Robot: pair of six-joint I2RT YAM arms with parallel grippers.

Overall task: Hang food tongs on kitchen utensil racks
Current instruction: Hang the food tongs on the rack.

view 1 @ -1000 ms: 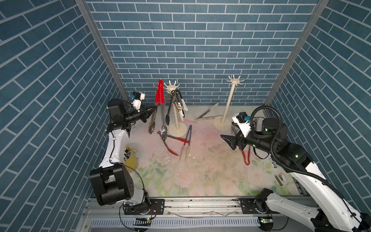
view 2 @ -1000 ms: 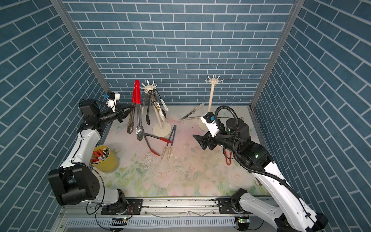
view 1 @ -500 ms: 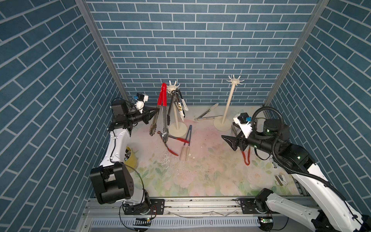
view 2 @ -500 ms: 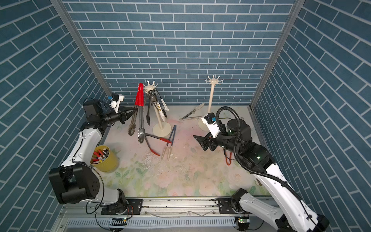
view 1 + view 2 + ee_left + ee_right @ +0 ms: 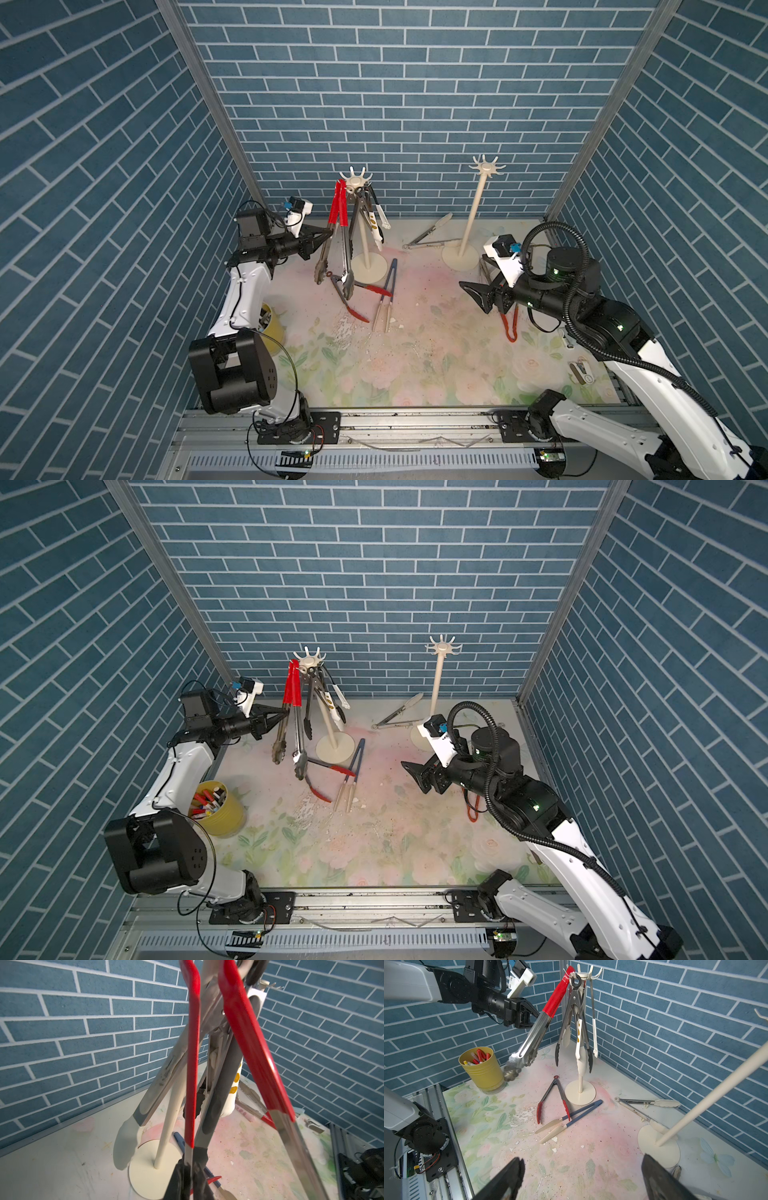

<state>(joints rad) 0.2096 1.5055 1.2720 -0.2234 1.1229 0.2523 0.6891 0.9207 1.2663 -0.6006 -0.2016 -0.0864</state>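
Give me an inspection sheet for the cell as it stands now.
Surface: floral mat, paint flaked mid-mat, white chips scattered.
Job's things: red-handled tongs top at left rack hooks, tilted outward; other hung tongs beside them; right rack bare. On mat: red-tipped tongs, blue-handled tongs, white-tipped tongs, orange tongs under right arm.
Clutter: yellow cup of markers; small unidentified item at mat edge.
Grippers: left gripper fingers flank one arm of the red-handled tongs, grip unclear; right gripper open, empty.
Cables: black corrugated hose loops over right arm.
Surroundings: blue brick-pattern walls on three sides.
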